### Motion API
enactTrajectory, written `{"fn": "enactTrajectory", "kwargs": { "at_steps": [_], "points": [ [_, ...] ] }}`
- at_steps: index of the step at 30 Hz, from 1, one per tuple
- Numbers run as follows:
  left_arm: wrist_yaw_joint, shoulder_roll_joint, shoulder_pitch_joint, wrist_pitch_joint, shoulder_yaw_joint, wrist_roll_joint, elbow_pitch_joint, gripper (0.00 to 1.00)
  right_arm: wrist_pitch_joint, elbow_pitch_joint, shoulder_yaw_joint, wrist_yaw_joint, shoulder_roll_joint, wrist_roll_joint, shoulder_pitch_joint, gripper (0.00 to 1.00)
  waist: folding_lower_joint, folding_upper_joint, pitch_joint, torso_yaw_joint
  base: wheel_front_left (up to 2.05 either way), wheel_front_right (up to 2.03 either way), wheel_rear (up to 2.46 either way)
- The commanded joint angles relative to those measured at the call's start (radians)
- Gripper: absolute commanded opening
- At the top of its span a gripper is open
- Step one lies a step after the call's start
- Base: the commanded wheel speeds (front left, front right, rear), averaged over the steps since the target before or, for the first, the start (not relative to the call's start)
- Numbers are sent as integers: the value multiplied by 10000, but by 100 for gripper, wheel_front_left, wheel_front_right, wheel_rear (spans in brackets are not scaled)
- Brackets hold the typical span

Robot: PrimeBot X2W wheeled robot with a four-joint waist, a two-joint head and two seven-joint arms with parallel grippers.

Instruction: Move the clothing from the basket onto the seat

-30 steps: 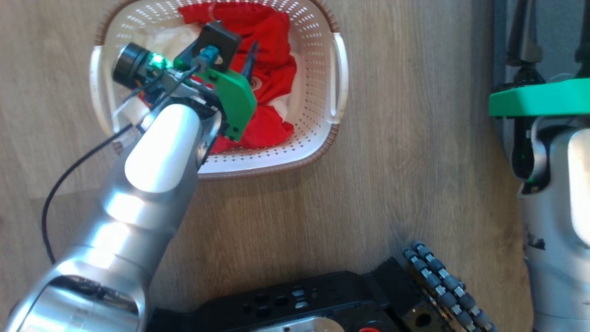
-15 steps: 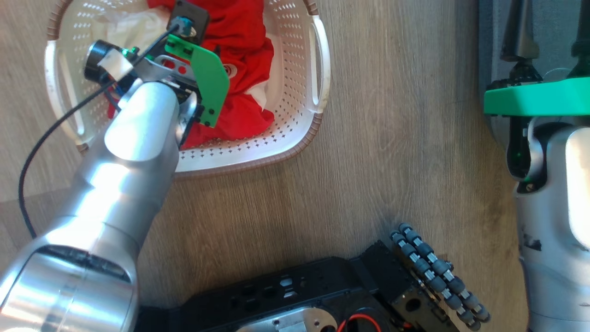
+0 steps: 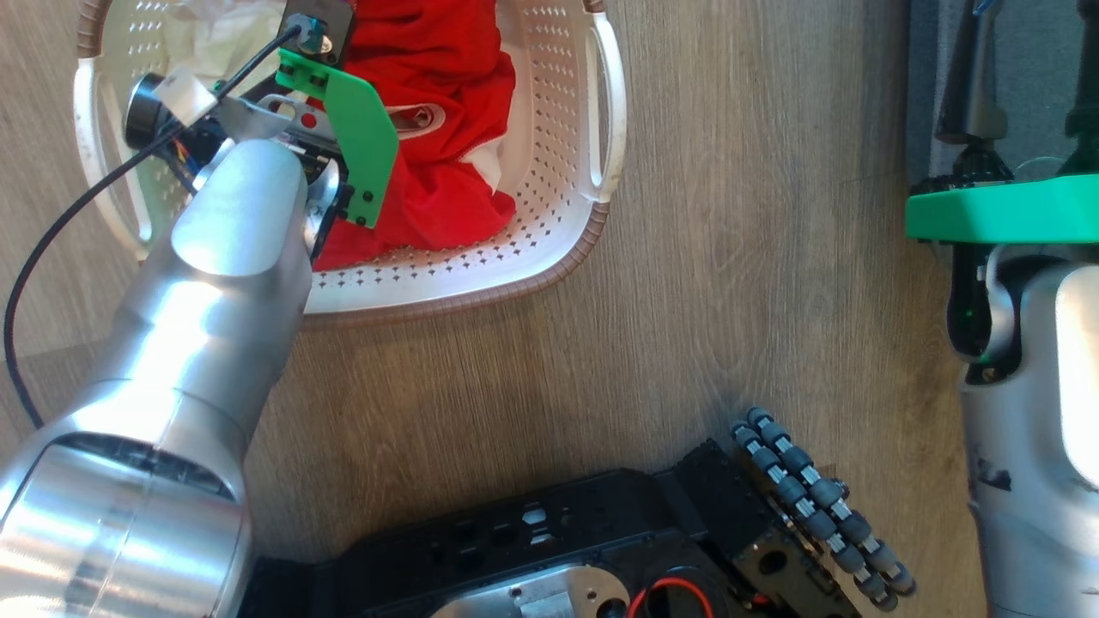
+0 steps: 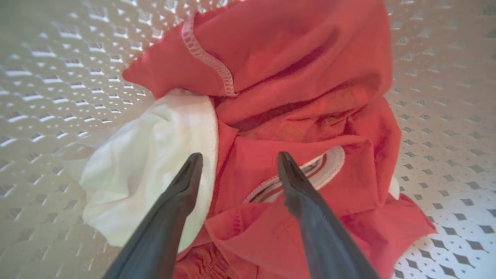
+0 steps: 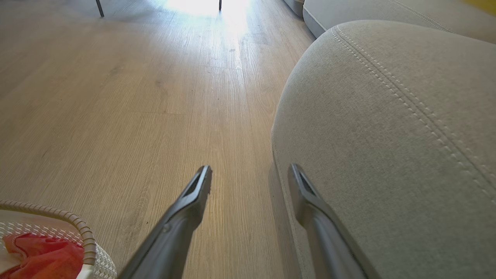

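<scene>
The cream perforated basket stands on the wooden floor at the upper left of the head view. It holds the clothing: crumpled red garments with white trim. In the left wrist view a white cloth lies beside the red clothing. My left gripper is open inside the basket, its tips just above the pile where white meets red, with nothing between them. My right gripper is open and empty, above the rounded edge of the seat. The basket's corner shows there too.
My black wheeled base with its roller wheel fills the bottom of the head view. A black cable loops off my left arm. A second cushion lies beyond the seat. Wooden floor separates basket and seat.
The head camera has shifted, so the basket sits farther left and higher. My left wrist has reached a little deeper over the clothing. Both grippers stay open.
</scene>
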Motion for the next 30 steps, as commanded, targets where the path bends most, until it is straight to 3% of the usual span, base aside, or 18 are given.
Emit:
{"fn": "enactTrajectory", "kwargs": {
  "at_steps": [1,5,12,30],
  "points": [
    [-152,105,-11,-82,28,-170,-85,100,-49,-305,140,69,-53,77,523,100,0,0,-1,14,0,0,0],
    [-684,92,261,195,-132,-1155,-524,100,-49,-187,215,69,-46,99,491,100,0,0,-43,-3,0,0,0],
    [-934,89,596,858,-883,-2302,-1293,100,-49,-79,189,69,-62,109,490,100,0,0,-112,91,0,0,0],
    [-489,88,363,518,-2282,-3034,-1059,100,-49,-255,22,69,-275,148,642,100,0,0,237,225,0,0,0]
  ]
}}
